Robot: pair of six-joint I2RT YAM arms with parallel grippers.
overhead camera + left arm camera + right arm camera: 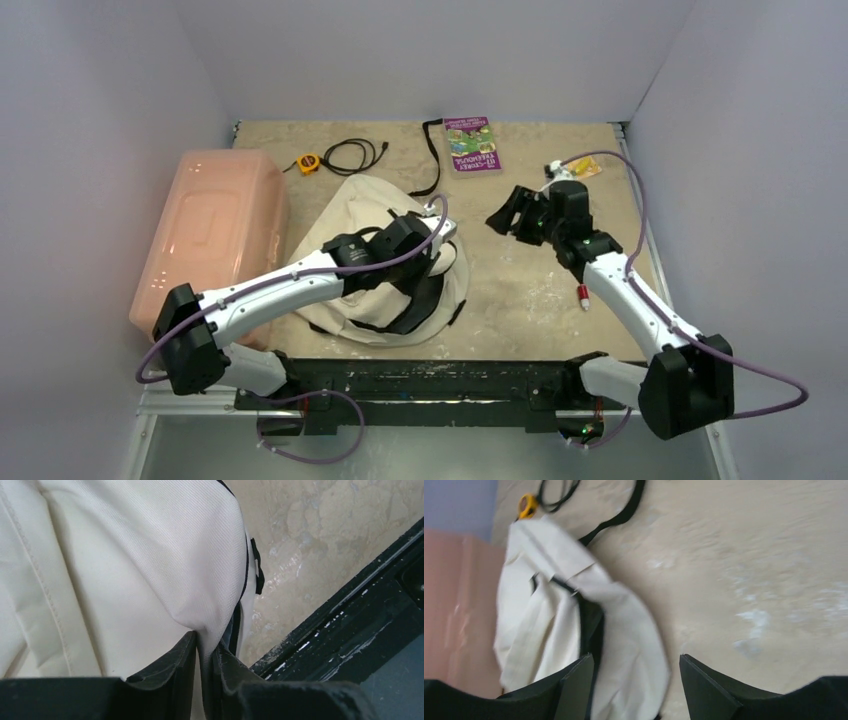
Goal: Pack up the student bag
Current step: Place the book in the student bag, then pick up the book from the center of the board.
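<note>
Clenched on a fold of cream cloth, the left gripper (204, 647) is seen holding the student bag (125, 570) close to its black zipper trim; the fabric is pinched between the two fingers and pulled into a small ridge. In the top view the bag is lying on the table (520, 300), just beside the pink bin (215, 235) on its left, and it is held at its right part, where the dark opening is found.

It is judged that the bag is being held at its mouth so that it can be filled; no item is seen inside. How wide the mouth is cannot be told.

To the right, apart from the bag, the right gripper (505, 218) is held above bare table with its jaws spread and nothing between them. For the next move, an item must be taken by this free gripper, perhaps the book (472, 143) at the far edge or the marker (583, 293) beside the right arm, and carried to the opening.
</note>
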